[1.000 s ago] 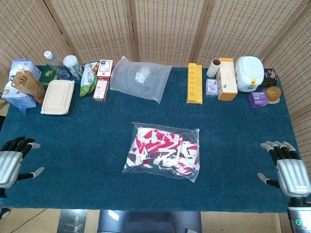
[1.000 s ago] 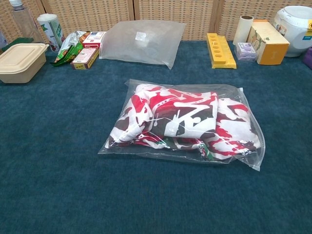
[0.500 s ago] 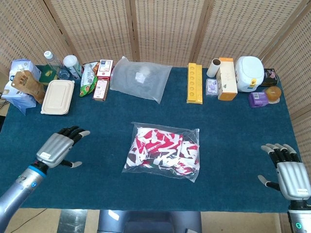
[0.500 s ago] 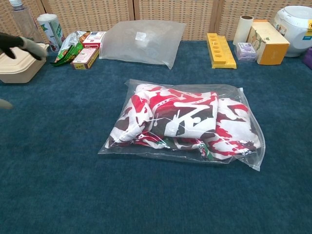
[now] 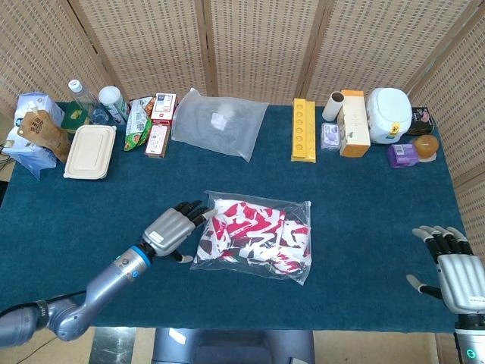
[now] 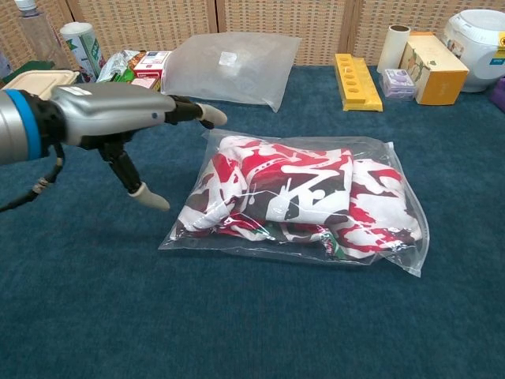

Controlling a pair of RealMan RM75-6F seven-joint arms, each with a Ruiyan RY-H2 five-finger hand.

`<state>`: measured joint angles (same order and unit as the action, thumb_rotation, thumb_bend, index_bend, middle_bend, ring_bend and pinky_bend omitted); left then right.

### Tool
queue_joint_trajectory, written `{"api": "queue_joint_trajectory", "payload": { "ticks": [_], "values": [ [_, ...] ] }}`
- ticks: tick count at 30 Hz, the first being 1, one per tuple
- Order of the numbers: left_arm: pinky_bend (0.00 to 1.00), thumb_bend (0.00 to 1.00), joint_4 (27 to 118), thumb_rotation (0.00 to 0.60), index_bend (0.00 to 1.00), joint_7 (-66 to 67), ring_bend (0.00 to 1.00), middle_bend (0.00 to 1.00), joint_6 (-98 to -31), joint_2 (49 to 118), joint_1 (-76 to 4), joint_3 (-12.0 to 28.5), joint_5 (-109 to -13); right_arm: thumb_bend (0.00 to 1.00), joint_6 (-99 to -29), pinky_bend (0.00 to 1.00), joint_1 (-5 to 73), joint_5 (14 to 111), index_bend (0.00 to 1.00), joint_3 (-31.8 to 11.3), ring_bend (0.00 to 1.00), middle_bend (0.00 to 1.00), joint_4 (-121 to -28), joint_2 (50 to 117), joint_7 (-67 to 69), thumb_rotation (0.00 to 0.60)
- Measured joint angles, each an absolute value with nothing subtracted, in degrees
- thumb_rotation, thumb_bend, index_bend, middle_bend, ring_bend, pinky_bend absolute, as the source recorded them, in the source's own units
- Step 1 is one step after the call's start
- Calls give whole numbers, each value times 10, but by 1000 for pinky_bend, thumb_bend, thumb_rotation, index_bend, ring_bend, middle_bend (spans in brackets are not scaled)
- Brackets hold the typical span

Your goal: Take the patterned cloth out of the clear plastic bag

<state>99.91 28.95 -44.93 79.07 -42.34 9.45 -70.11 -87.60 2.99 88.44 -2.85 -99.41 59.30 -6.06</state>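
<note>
Teal carpet-like fabric covers the tabletop (image 5: 364, 227), on which the items are listed by size.

Clear plastic bag (image 5: 299, 208): laid flat near the middle of the tabletop, towards the front edge. The patterned cloth (image 5: 254, 235), red, white and dark, is folded wholly inside it; nothing has been drawn out.

Frosted empty bag (image 5: 220, 123): at the back edge, centre. Further small goods are ranged along the back edge to both corners.

Left hand (image 5: 170, 229): placed just beside the left edge of the clear plastic bag. The fingers (image 6: 207, 115) are extended and spread, with the thumb hanging down towards the tabletop in the chest view; nothing is held. Whether the fingertips touch the plastic cannot be told.

Right hand (image 5: 455, 273): at the front right corner of the tabletop, well apart from the bag, fingers loosely spread, nothing held.

Step in hand, as judged: the bag edge is to be secured. The film alone should be pinched, not the cloth beneath, and the bag's opening, not identifiable here, should be found so the second hand can be brought in to draw the cloth out.
</note>
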Motion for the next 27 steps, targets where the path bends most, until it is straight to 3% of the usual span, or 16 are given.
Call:
{"api": "queue_joint_trajectory", "payload": {
  "ticks": [13, 27],
  "values": [
    [120, 81, 853, 600, 0, 415, 0, 94, -473, 955, -521, 110, -609, 89, -868, 131, 21, 865, 222, -26, 194, 240, -965, 594, -22, 587],
    [120, 83, 612, 600, 0, 428, 0, 94, -431, 1025, -638, 161, -571, 89, -878, 129, 6, 848, 221, -27, 193, 240, -972, 587, -21, 585]
  ]
}}
